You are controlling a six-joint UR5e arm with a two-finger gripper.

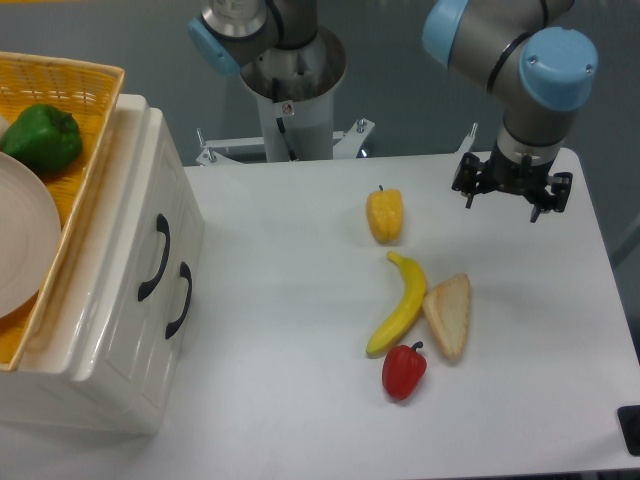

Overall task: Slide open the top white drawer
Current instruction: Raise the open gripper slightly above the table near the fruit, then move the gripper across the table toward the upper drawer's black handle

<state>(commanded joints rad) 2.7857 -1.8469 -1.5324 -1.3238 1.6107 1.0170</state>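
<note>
The white drawer unit stands at the table's left edge, its front facing right. The top white drawer is shut flush with the front, and its black curved handle sits just above and left of the second drawer's handle. My gripper hangs at the far right of the table, pointing down, far from the drawers. Its black fingers are spread apart with nothing between them.
A yellow woven basket on top of the unit holds a green pepper and a white plate. Mid-table lie a yellow pepper, a banana, a bread slice and a red pepper.
</note>
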